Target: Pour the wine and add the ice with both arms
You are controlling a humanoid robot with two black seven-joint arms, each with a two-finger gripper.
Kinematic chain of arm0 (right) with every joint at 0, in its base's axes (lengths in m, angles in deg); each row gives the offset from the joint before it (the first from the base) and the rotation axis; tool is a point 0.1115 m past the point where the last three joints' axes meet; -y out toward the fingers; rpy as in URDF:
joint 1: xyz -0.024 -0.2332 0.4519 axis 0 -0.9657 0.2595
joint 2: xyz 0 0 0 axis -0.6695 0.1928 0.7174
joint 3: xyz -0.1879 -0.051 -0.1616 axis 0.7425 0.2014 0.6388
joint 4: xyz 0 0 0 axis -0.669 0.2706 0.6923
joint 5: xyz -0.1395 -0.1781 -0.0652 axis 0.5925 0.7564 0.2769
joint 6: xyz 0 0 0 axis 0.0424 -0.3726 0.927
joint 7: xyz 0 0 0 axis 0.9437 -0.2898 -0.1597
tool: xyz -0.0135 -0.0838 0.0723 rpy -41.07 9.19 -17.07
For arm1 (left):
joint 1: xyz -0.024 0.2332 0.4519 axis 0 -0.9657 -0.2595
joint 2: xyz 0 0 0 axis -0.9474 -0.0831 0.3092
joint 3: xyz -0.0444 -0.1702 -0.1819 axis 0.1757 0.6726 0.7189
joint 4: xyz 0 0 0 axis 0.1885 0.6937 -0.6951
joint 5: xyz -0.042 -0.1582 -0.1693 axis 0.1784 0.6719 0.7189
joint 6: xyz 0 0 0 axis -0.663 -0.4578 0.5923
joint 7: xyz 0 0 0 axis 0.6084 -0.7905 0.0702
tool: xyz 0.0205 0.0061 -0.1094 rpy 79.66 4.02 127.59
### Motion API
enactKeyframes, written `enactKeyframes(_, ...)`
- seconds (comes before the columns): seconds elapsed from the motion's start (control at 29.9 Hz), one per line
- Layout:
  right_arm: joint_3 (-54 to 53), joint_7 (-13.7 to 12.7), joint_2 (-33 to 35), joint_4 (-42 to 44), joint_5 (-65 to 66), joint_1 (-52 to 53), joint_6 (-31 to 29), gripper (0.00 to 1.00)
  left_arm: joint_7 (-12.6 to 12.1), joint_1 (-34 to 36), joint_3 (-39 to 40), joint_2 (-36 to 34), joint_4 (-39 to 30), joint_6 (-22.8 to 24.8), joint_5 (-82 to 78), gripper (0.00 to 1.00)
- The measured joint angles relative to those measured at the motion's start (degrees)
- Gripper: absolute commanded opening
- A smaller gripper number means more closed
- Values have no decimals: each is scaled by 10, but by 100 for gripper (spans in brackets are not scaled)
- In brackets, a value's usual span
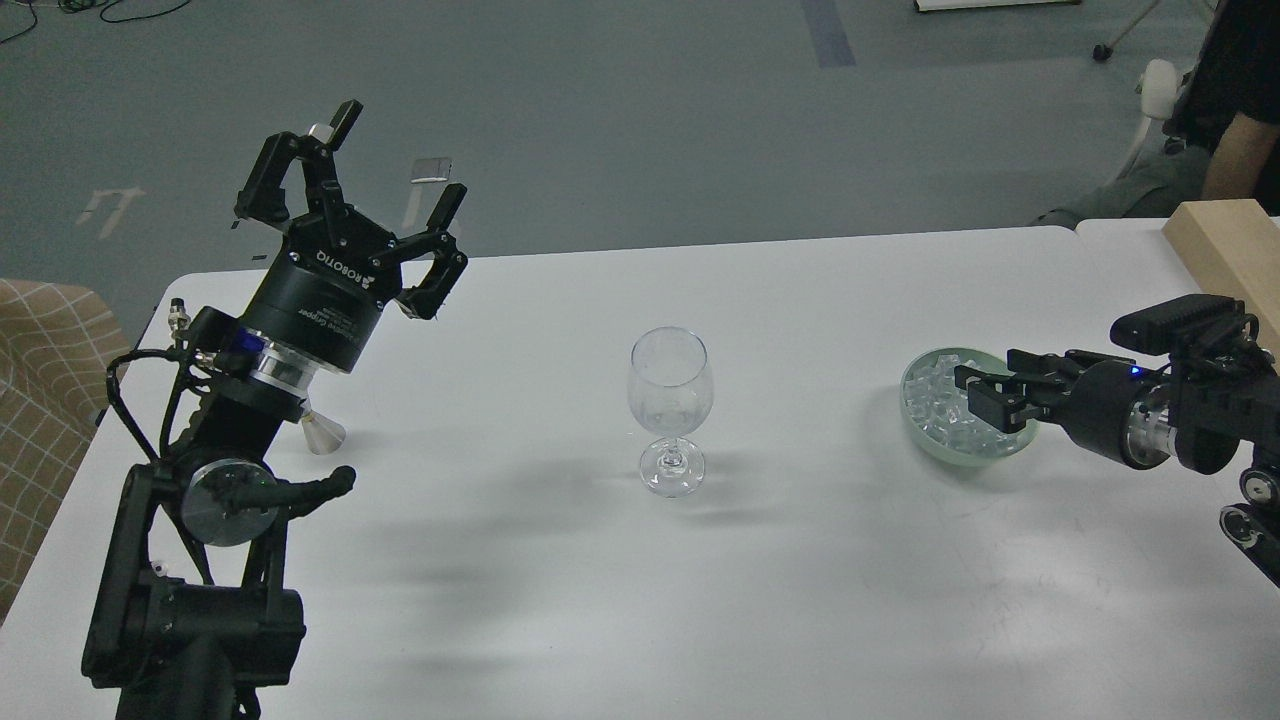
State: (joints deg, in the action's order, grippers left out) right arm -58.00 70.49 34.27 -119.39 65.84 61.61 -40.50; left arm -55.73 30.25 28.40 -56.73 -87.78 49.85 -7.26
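An empty clear wine glass (670, 400) stands upright in the middle of the white table (800, 560). The ice (935, 405), a heap of clear cubes, lies in a pale green bowl (962, 450) at the right. My right gripper (978, 392) reaches in from the right and hangs just over the ice, its fingers a little apart, with nothing seen between them. My left gripper (400, 155) is raised high at the left, pointing up and away, wide open and empty. No wine container shows.
A small clear cone-shaped object (322, 432) stands on the table, half hidden behind my left arm. A wooden block (1225, 250) lies on a second table at the right. A person (1235, 100) sits beyond it. A checked seat (40, 400) is at the left.
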Motion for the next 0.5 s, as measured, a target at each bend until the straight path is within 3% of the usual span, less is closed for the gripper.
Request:
enactKeyframes(0.33,27,0,-12,13,0,0,9,58,1,0,0,0,2,0,1,98)
enactKeyframes(0.5,28,0,-15,22,0,13,10,49,1,0,1,0,3,0,1,98)
